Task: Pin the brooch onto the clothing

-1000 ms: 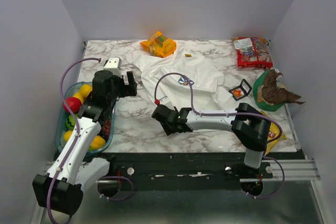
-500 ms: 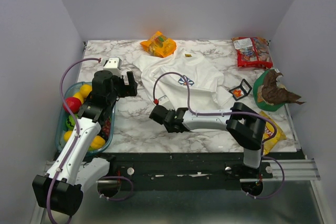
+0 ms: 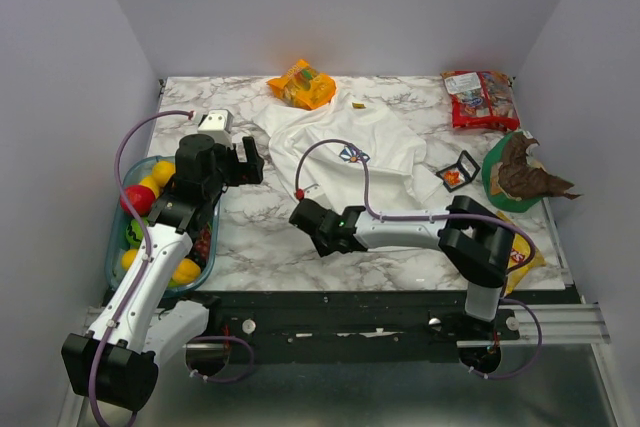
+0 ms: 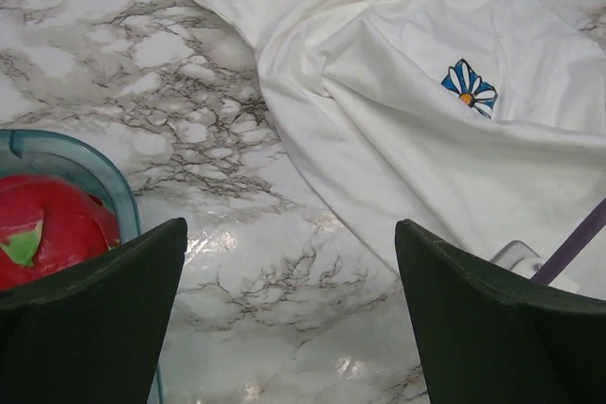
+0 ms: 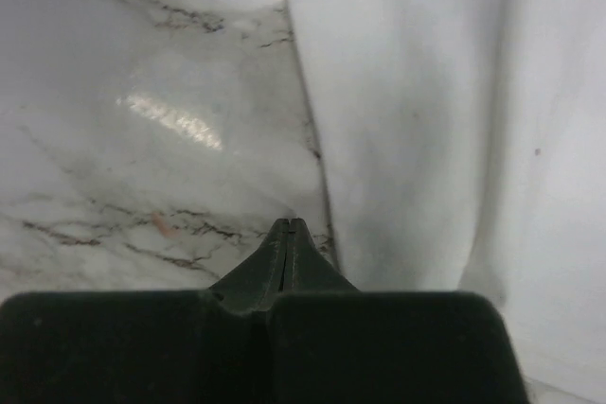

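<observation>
The clothing, a white T-shirt (image 3: 355,147) with a blue daisy print (image 3: 352,154), lies spread at the back middle of the marble table. The brooch (image 3: 453,179) is a tiny orange-red piece in a small open black box right of the shirt. My right gripper (image 3: 303,215) is shut with nothing between its fingers. In the right wrist view its tips (image 5: 291,225) rest low over bare marble just left of the shirt's hem (image 5: 426,92). My left gripper (image 3: 245,159) hovers open left of the shirt (image 4: 398,92), its jaws wide and empty (image 4: 289,234).
A teal bin (image 3: 112,237) of fruit sits at the left edge, its red fruit (image 4: 47,234) by my left finger. An orange snack bag (image 3: 302,84), a red snack bag (image 3: 481,97), a green plate (image 3: 495,182) and a yellow bag (image 3: 522,249) ring the shirt.
My right gripper has gone from open to shut near the shirt's lower left hem, shifting slightly left and back. The left arm has barely moved.
</observation>
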